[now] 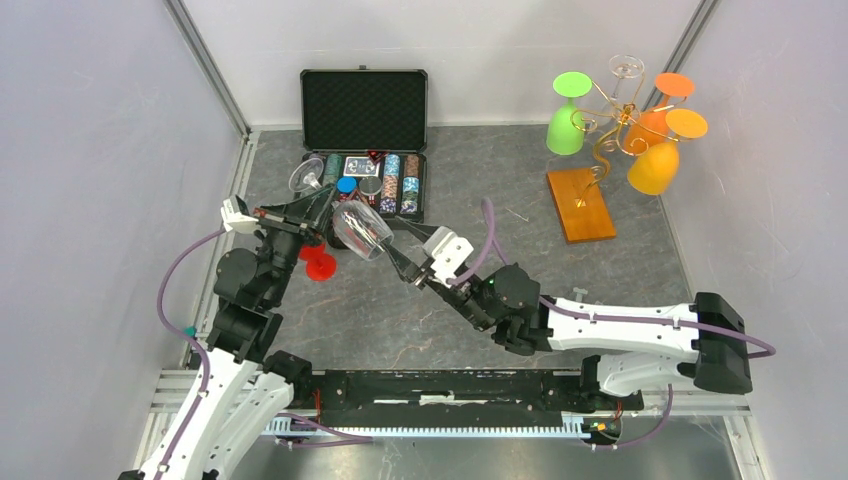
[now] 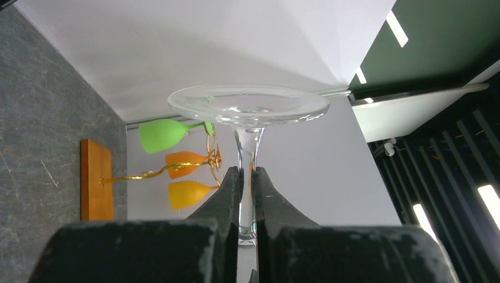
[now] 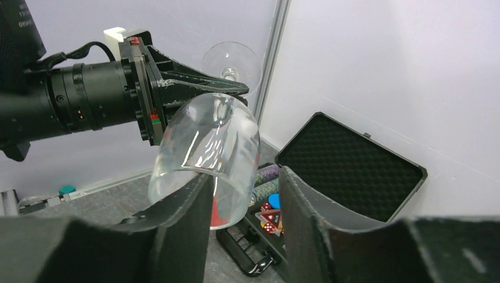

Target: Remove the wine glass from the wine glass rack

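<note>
Almost nothing can be read. On the black housing of the left arm (image 3: 17, 23), in the top left corner of the right wrist view, stands a line of small white letters. The picture edge cuts it, and the letters are too blurred to spell. In the black case (image 3: 354, 159) lie red dice (image 3: 268, 217) with white dots; how many dots, I cannot tell. The card pack (image 1: 360, 166) in the same case shows a printed pattern, too small to read.

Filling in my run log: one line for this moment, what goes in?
left tool: shut on clear wine glass stem | right tool: open, straddling bowl | glass: off wine glass rack, midair
</note>
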`<action>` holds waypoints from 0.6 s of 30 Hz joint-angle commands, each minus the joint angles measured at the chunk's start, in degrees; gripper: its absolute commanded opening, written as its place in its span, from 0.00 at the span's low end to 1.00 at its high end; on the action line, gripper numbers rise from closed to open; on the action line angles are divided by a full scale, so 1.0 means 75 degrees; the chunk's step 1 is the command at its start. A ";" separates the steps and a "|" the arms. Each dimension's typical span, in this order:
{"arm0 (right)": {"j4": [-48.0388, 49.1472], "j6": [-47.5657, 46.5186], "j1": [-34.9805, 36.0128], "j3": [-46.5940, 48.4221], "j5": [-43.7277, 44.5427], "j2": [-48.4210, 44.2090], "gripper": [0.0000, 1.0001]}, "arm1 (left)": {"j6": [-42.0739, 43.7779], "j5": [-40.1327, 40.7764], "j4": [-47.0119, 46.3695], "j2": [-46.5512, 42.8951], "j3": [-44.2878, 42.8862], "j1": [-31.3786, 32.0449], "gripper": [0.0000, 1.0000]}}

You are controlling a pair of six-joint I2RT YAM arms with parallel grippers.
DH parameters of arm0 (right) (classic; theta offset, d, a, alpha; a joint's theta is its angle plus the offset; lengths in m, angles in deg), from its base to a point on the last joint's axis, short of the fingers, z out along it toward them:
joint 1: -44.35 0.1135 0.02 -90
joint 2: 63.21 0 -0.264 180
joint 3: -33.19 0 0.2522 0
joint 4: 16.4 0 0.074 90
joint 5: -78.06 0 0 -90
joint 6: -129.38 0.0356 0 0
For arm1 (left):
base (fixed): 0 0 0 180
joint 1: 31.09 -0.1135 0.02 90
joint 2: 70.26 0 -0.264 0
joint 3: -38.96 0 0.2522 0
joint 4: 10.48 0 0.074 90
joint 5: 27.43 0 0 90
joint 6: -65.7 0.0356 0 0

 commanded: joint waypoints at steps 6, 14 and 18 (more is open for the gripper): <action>-0.0554 0.0571 0.0056 0.0882 0.0635 0.0395 0.34 | -0.0804 -0.0148 -0.0687 -0.0166 0.0083 0.0001 0.02; -0.0820 0.0685 0.0056 0.1171 0.1063 0.0539 0.00 | -0.1122 -0.0315 -0.0746 -0.0283 0.0294 0.0003 0.04; -0.0938 0.0847 0.0056 0.1202 0.1195 0.0484 0.00 | -0.1007 -0.0258 -0.0734 -0.0394 0.0327 0.0004 0.16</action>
